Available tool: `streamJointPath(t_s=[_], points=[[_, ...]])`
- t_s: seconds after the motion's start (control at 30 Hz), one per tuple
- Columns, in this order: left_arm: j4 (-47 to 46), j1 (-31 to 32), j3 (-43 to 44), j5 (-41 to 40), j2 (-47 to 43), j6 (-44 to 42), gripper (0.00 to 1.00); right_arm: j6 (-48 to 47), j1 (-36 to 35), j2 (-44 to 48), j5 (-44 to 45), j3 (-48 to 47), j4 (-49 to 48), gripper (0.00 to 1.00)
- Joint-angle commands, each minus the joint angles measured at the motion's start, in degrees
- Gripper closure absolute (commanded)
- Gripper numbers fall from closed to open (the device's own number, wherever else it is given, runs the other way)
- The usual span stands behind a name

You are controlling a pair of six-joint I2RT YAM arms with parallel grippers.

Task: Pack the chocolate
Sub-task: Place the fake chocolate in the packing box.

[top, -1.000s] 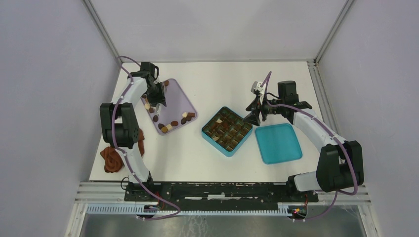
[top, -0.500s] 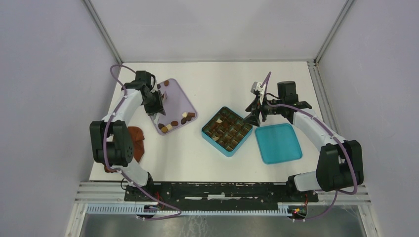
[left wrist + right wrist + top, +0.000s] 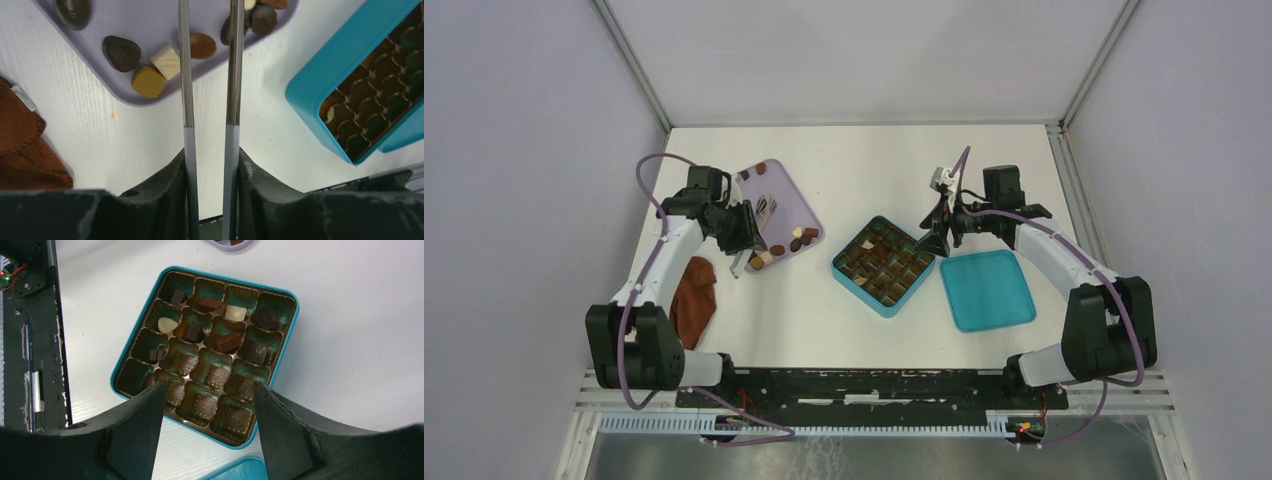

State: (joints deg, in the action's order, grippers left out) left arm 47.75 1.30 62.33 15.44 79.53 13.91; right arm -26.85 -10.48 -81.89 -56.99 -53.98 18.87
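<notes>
- The left gripper (image 3: 208, 20) is hanging over the near corner of the lilac tray (image 3: 789, 200), left of the teal box (image 3: 856, 288). It is grasping a pair of metal tongs, their thin blades standing narrowly apart.
- The right gripper (image 3: 209, 387) is hovering released over the box's right side, grasping nothing.
- The chocolate (image 3: 227, 341) is lying partly in some of the box's cells and partly on the tray.
- The teal lid (image 3: 987, 290) is lying just right of the box.

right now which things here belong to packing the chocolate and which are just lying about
Part of the job:
loose chocolates on the lilac tray
teal box, some cells already filled
teal lid beside the box
tongs in the left gripper

Just lying about:
reddish-brown cloth, left of the tray
</notes>
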Motion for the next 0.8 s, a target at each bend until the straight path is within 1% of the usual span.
streamJointPath(t_s=[0.0,0.1,0.2,0.33,0.43,0.6,0.77], points=[[-0.7,1.2,-1.3,7.2,-7.4,-1.7,0.98,-0.2,0.1,-0.9,-1.6,-1.7,-0.5,0.3],[-0.4,2.8,-2.4,10.1,-11.6,-1.2,0.98,-0.1,0.1,-1.3,-1.3,-1.6,-0.5,0.3],[0.0,5.7,-3.8,11.5,-15.3,0.2,0.98,-0.1,0.0,-1.7,-0.7,-1.7,-0.5,0.3],[-0.2,10.9,-5.4,11.9,-20.7,3.4,0.98,-0.3,0.1,-2.2,0.3,-1.6,-0.5,0.3],[-1.2,16.0,-6.3,11.9,-24.1,6.9,0.98,-0.7,0.1,-2.6,1.5,-1.6,-0.6,0.3],[-4.7,26.0,-8.1,9.5,-27.3,14.2,0.98,-1.0,0.1,-3.3,2.9,-1.7,-0.5,0.3],[-4.9,35.5,-7.1,3.4,-25.2,17.4,0.98,-1.3,0.1,-3.6,3.9,-1.8,-0.3,0.3]])
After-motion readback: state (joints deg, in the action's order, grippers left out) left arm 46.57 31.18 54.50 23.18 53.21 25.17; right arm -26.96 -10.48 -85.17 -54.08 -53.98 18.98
